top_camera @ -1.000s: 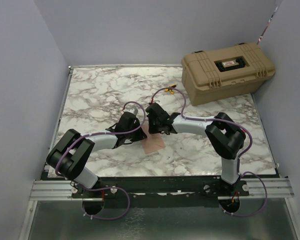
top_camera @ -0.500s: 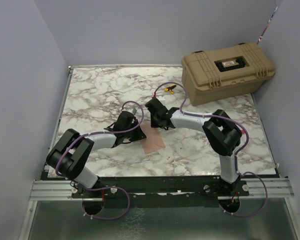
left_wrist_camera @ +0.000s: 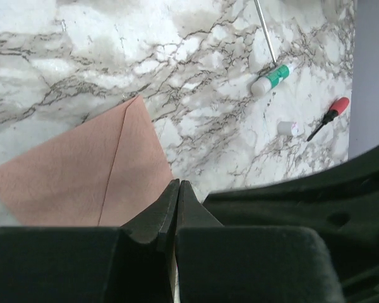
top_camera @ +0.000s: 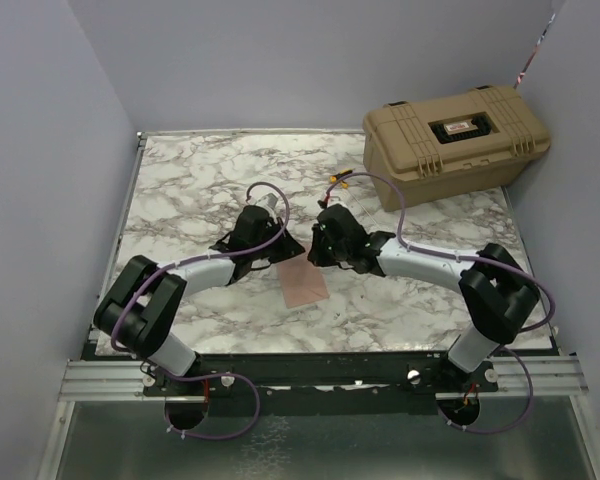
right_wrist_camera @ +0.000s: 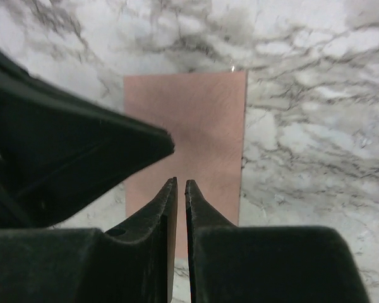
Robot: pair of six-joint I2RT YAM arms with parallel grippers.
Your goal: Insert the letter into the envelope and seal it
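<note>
One salmon-tan paper lies flat on the marble table [top_camera: 180,190] between my grippers. In the left wrist view it shows a pointed corner with a crease running from it, so it is the envelope [left_wrist_camera: 82,170]. It also shows in the top view [top_camera: 303,285] and as a plain rectangle in the right wrist view [right_wrist_camera: 199,132]. No separate plain sheet shows, so the letter is hidden or out of view. My left gripper [top_camera: 280,248] [left_wrist_camera: 178,184] is shut and empty, over the envelope's edge. My right gripper [top_camera: 320,260] [right_wrist_camera: 180,183] is shut and empty, just above the envelope.
A tan hard case [top_camera: 455,140] stands at the back right. A green-and-white glue stick [left_wrist_camera: 270,79], a red-handled tool [left_wrist_camera: 328,113] and a small white cap [left_wrist_camera: 290,129] lie on the marble beyond the left gripper. Grey walls close in the sides and back.
The right arm has stretched out, its elbow swinging right, and its gripper has risen a little. The left gripper has moved a little farther away. More of the envelope is uncovered.
</note>
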